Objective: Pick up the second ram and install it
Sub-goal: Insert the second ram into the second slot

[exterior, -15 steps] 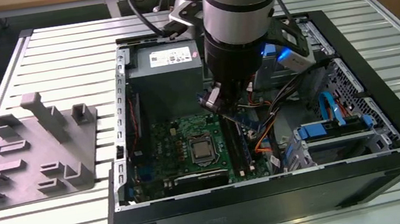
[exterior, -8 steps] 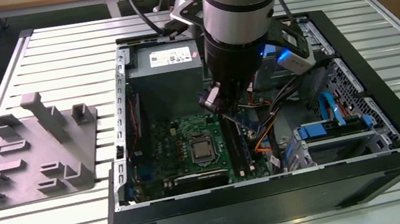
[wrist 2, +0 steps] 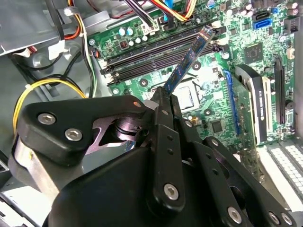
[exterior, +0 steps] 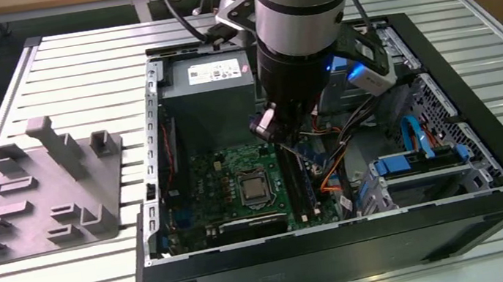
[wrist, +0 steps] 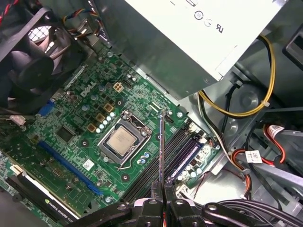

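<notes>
The black metal fingers (wrist 2: 162, 111) are closed on one end of the second ram (wrist 2: 190, 49), a long thin dark blue-green circuit strip. It hangs tilted above the black memory slots (wrist 2: 151, 51) and, as far as we see, is not yet seated. We judge the risk is here: if the strip goes down tilted or beside its slot, it can jam or slip in the grip. The open black computer case (exterior: 346, 250) holds the green motherboard (exterior: 228, 181), the grey power supply (exterior: 208, 80) and a blue drive bracket (exterior: 412, 161). It stands on the white slatted counter (exterior: 72, 55).
</notes>
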You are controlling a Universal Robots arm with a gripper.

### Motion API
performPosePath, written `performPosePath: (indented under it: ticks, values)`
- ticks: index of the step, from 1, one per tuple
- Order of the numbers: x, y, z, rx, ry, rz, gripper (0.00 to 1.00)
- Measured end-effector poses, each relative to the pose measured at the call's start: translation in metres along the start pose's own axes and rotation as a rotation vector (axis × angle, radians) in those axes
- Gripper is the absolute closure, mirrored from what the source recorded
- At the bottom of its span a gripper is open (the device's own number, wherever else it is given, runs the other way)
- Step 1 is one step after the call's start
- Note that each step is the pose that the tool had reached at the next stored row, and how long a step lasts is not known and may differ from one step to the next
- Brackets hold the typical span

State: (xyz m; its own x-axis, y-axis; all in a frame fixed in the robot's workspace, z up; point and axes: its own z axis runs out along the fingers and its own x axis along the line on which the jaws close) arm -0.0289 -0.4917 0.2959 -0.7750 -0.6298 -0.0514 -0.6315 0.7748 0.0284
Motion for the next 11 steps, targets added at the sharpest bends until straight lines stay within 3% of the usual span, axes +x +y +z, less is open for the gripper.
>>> performPosePath:
  ticks: [11]
  values:
    - [0.0,0.0,0.0,0.0025,-0.0014,0.049,0.87]
